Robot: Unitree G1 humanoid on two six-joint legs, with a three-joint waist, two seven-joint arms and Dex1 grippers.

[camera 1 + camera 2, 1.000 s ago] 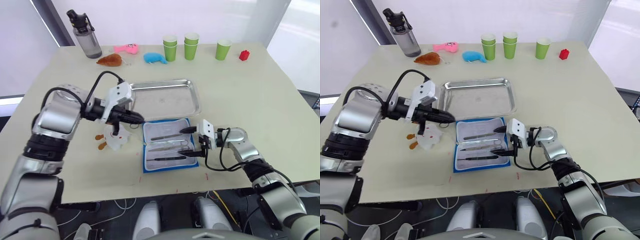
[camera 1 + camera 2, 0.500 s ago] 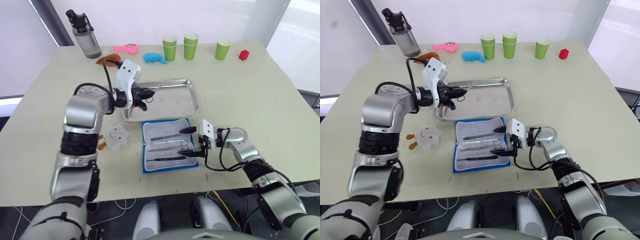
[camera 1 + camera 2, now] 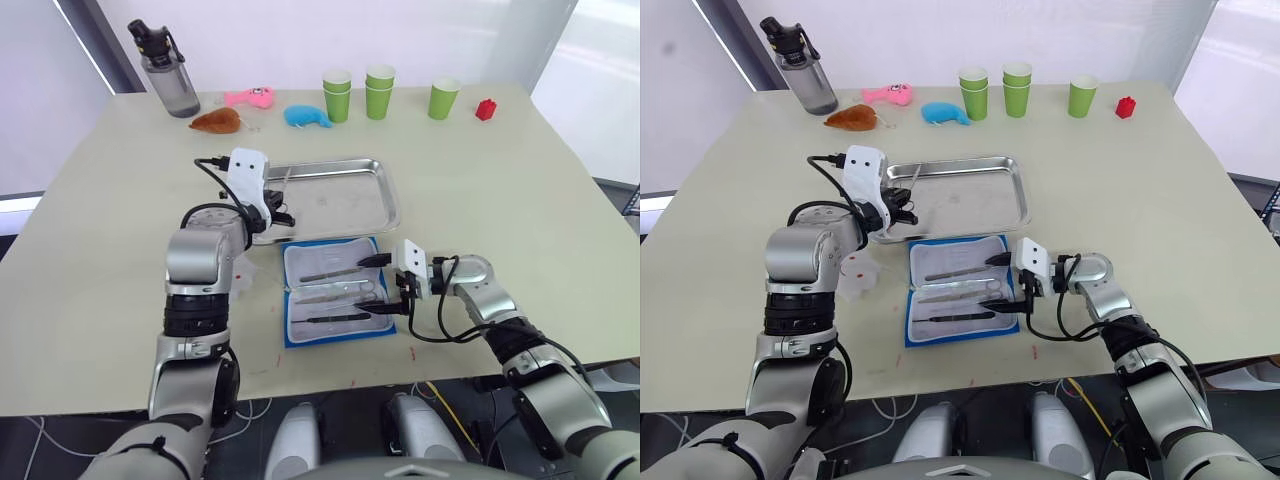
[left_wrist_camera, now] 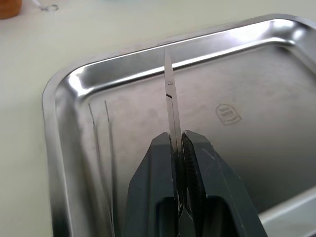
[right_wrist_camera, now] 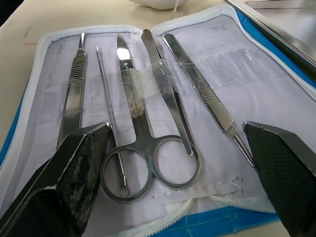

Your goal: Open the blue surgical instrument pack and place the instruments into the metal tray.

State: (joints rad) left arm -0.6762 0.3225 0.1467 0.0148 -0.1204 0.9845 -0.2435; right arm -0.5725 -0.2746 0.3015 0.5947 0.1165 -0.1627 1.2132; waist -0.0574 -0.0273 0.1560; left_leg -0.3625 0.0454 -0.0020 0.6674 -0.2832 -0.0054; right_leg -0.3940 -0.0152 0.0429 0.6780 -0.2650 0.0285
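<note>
The left hand [image 4: 177, 148] has its two dark fingers pressed together on a slim pair of scissors [image 4: 169, 94], whose closed blades stick straight out past the fingertips over the left part of the metal tray [image 4: 64, 89]. Just beside that hand, on the tray's scuffed bottom, lies a thin pair of tweezers [image 4: 101, 143], close to the rolled rim. From the head views this hand [image 3: 280, 214] hangs over the tray's [image 3: 385, 190] edge on the side nearest its own arm, and a white plush toy [image 3: 855, 280] rests on the worktop [image 3: 520, 180] under the forearm. The right hand [image 3: 385, 285] is spread wide, one finger [image 5: 74, 163] at each side of the blue surgical instrument pack [image 3: 335, 292], which lies open and flat just in front of the tray, between the two hands. Between the spread fingers the pale lining holds the instruments [image 5: 143, 108] under clear strips: ring-handled scissors in the middle, a thin probe and a flat handle to one side, tweezers and a scalpel-like handle to the other. Farther off, along the far edge of the worktop, stand a dark water bottle [image 3: 165, 65], small toys in brown, pink and blue, green cups [image 3: 381, 90] and a small red block [image 3: 486, 109].
</note>
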